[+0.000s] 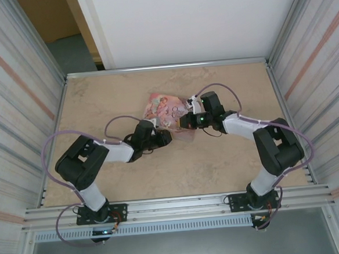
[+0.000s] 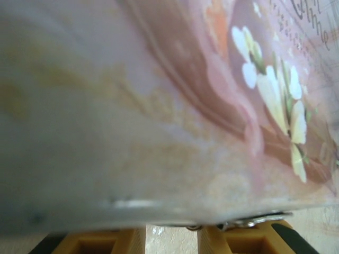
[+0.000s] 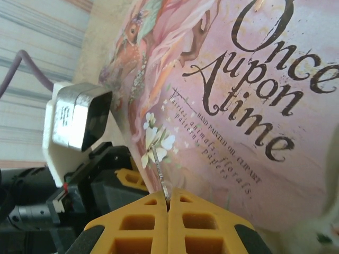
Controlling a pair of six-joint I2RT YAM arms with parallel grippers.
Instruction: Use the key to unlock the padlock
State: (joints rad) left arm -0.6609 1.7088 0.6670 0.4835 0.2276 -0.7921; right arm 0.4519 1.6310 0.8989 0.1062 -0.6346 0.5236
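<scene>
1. Pink illustrated tin (image 1: 163, 109) sits mid-table (image 1: 218, 164), between the two grippers.
2. The left gripper (image 1: 165, 138) is at the tin's near-left edge. From its wrist camera the tin is very close and blurred. The yellow fingers (image 2: 100, 243) stand apart, and bare table shows in the gap. The tips are hidden by the tin's edge, so I cannot tell whether they grip anything.
3. The right gripper (image 1: 183, 121) is at the tin's right side, pointing left at it. From its wrist camera the yellow fingers (image 3: 206, 222) are pressed together, clamped on the key (image 3: 160, 172).
4. The key shows as a thin silvery shaft sticking out from between those fingertips. It runs up across the lid (image 3: 254, 106) toward the printed white flowers, below the lettering "Once upon a time". Whether it touches the lid I cannot tell.
5. The padlock's blue body cannot be made out. A small silvery metal piece (image 2: 257, 218) sits at the tin's lower edge, just above the right-hand finger in the left wrist view. It is too blurred to say whether it is the shackle.
6. In the right wrist view, the left arm's camera housing (image 3: 79, 119) and one of its yellow fingers lie just left of the key, close beside the tin's edge.
</scene>
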